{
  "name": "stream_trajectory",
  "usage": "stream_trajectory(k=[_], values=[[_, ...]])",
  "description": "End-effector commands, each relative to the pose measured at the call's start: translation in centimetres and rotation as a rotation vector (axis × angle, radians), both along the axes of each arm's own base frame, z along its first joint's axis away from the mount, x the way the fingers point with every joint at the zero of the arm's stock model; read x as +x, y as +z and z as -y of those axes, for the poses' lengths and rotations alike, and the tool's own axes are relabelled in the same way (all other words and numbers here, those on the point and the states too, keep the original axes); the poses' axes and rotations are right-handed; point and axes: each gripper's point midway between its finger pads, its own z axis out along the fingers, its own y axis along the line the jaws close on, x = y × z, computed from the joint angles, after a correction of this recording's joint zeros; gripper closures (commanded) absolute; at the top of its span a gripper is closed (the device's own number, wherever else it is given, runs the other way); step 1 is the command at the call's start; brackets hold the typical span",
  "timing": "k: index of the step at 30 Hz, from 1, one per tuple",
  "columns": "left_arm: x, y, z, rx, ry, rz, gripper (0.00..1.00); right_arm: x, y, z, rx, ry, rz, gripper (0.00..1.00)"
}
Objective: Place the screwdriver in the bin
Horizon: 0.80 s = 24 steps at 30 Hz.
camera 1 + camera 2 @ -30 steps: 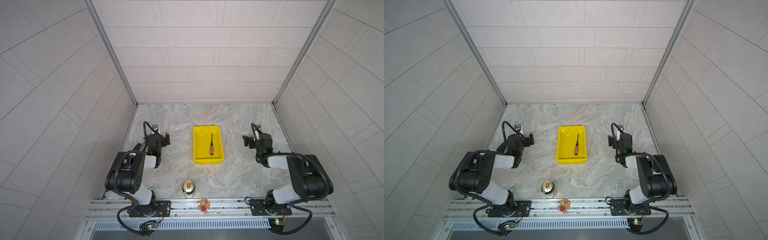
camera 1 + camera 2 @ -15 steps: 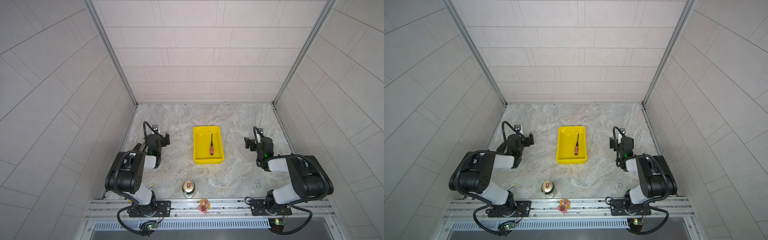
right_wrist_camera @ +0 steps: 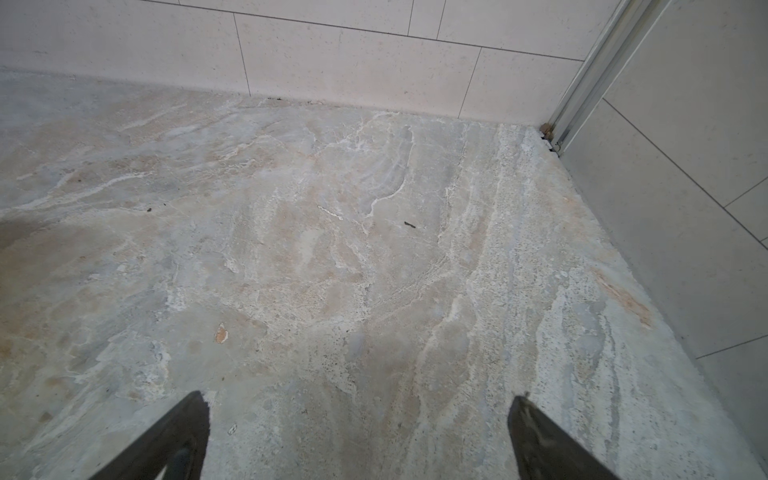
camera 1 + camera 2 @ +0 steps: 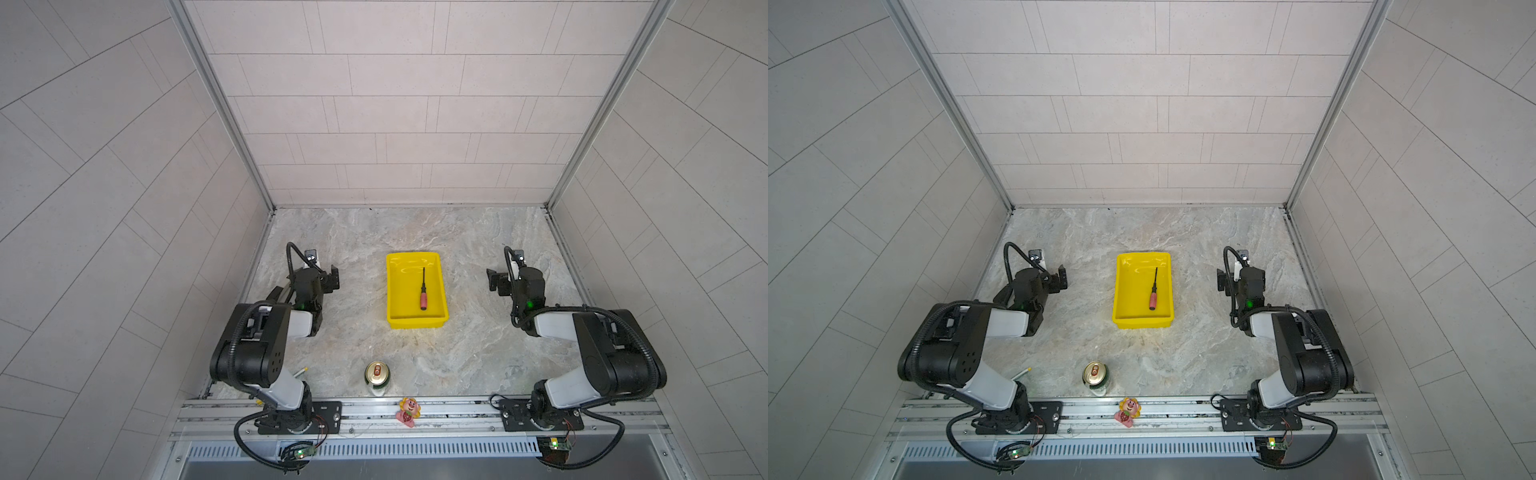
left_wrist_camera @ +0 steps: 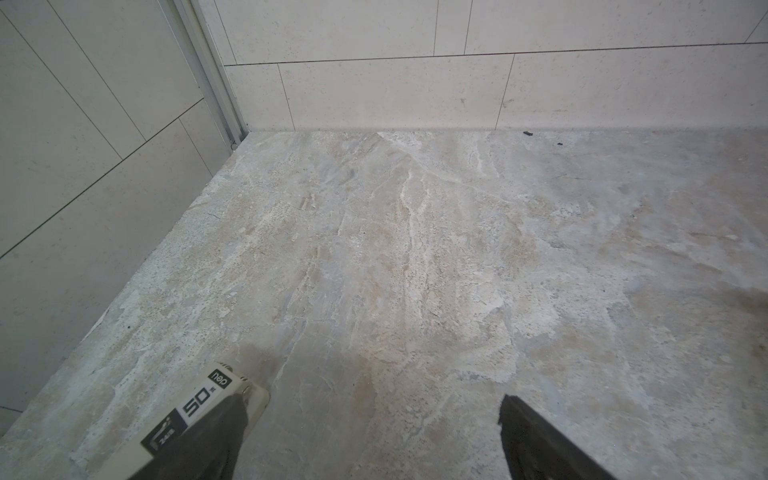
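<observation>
Left gripper (image 4: 332, 279) sits spread wide and empty, left of the bin (image 4: 395, 299). Inside the bin lies the screwdriver (image 4: 423, 294), its long axis running near to far, shaft pointing far. Right gripper (image 4: 493, 282), well right, gapes empty too.

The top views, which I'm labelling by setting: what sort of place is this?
Probably a robot test cell, not a home: two arms bolted to an aluminium rail, tiled panel walls enclosing a marble-look tabletop.

glossy yellow plastic bin (image 4: 395, 291), matt veined stone tabletop (image 4: 457, 353), shiny metal-topped can (image 4: 377, 372), matt wall tiles (image 4: 395, 124)
</observation>
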Motion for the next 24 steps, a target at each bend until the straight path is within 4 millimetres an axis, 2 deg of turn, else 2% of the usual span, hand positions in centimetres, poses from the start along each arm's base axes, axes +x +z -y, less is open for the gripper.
stream_trajectory(k=[1,18,21,24], values=[[0.0,0.0,-0.3,0.001,0.01,0.01,0.0,0.0,-0.4,0.0,-0.013,0.008,-0.014,0.0],[0.0,0.0,-0.2,0.001,0.01,0.01,0.0,-0.1,-0.4,0.0,-0.012,0.005,-0.012,0.0],[0.0,0.1,-0.3,0.001,0.01,0.012,0.0,-1.4,0.2,0.3,-0.01,-0.015,0.056,0.0],[0.0,0.1,-0.2,0.001,0.01,0.013,0.0,-2.4,0.6,1.9,-0.004,-0.111,0.112,0.0]])
